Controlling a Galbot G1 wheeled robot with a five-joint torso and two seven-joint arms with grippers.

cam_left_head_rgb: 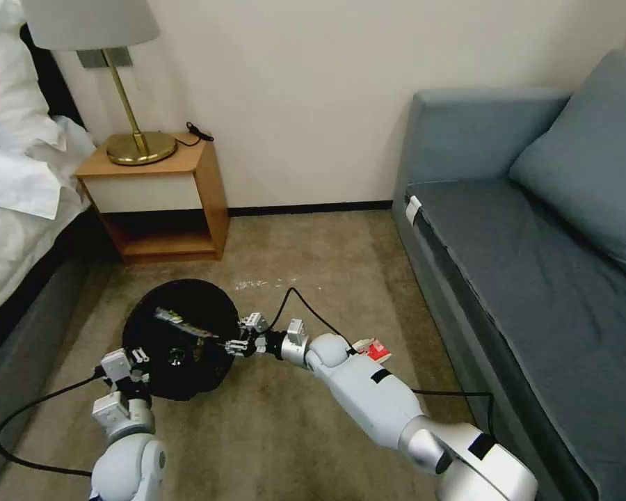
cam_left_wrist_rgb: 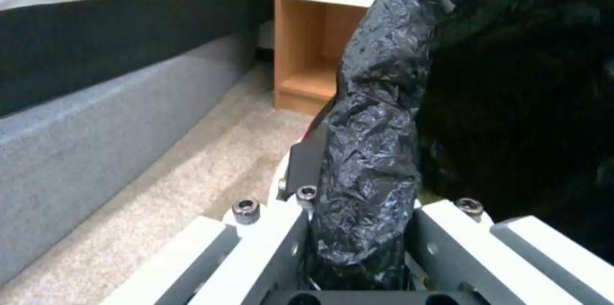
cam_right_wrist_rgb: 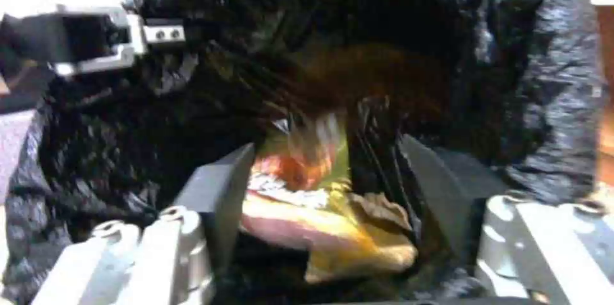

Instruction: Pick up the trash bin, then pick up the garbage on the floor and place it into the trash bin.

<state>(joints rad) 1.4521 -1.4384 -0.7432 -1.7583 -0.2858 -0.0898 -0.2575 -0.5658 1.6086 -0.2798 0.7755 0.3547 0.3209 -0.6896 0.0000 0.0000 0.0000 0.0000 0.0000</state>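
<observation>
We see a grey-blue sofa (cam_left_head_rgb: 528, 229) on the right and a bed (cam_left_head_rgb: 14, 181) on the left, with a wooden nightstand (cam_left_head_rgb: 167, 195) and its brass lamp (cam_left_head_rgb: 135, 139) between them by the wall. On the carpet sits the trash bin (cam_left_head_rgb: 181, 337), round and lined with a crinkly black bag.

Our left gripper (cam_left_head_rgb: 138, 362) is at the bin's near edge. From the left wrist we see what the head camera cannot: its fingers are squeezed tight on the bag-covered rim (cam_left_wrist_rgb: 371, 151).

Our right gripper (cam_left_head_rgb: 231, 346) reaches over the bin's right side. From the right wrist we see its fingers partly open, with a gold-brown wrapper (cam_right_wrist_rgb: 320, 209) between them over the bag; the picture is smeared, so we cannot tell if they grip it.

A red-white wrapper (cam_left_head_rgb: 373, 350) lies on the carpet just beside the right arm.
</observation>
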